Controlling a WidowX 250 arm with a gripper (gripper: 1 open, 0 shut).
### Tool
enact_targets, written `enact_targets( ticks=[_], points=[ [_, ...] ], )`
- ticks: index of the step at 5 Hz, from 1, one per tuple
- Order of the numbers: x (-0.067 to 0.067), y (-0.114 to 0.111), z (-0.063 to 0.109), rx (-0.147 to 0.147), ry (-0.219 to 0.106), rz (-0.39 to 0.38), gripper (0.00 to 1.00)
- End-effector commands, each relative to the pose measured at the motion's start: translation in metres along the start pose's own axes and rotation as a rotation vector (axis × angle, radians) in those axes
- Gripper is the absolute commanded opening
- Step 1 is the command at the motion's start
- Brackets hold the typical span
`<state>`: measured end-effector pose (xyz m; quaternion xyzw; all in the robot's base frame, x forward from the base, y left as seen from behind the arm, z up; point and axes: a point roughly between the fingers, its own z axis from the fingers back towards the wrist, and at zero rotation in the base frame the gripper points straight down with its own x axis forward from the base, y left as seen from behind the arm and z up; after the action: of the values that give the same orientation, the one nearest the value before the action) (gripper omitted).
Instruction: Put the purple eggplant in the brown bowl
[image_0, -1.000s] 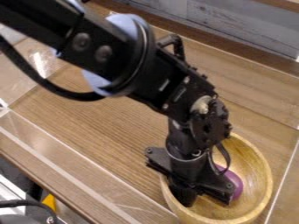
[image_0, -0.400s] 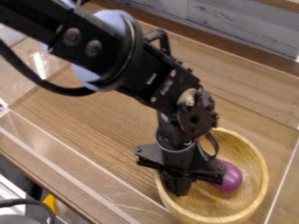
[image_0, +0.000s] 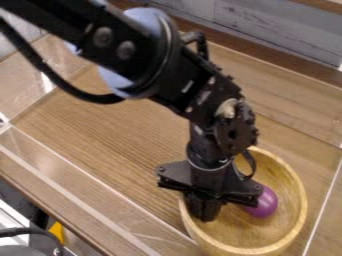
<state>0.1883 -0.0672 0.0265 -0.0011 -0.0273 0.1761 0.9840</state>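
Note:
The purple eggplant (image_0: 263, 203) lies inside the brown bowl (image_0: 303, 195), on the right side of its hollow. The bowl stands at the lower right of the wooden table. My gripper (image_0: 211, 208) points straight down into the bowl, just left of the eggplant. Its dark fingers are pressed together and look shut, with nothing seen between them. I cannot tell whether the fingers touch the eggplant. The black arm reaches in from the upper left and hides the bowl's back left rim.
The bowl sits on a wood-grain tabletop (image_0: 107, 140). A clear plastic barrier (image_0: 54, 185) runs along the left and front edges. A grey wall panel (image_0: 267, 25) stands at the back right.
The wrist has rolled above the bowl, so its cross bar sits at a different angle. More of the eggplant shows to the right of the fingers than before.

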Motion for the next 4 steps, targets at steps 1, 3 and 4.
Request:
enact_targets(
  ticks=[1, 3, 4],
  points=[
    [0.002, -0.002, 0.009, 0.01, -0.009, 0.039, 0.0],
    [0.007, 0.003, 0.014, 0.037, -0.015, 0.089, 0.0],
    [0.011, 0.009, 0.013, 0.049, -0.019, 0.104, 0.0]
  ],
)
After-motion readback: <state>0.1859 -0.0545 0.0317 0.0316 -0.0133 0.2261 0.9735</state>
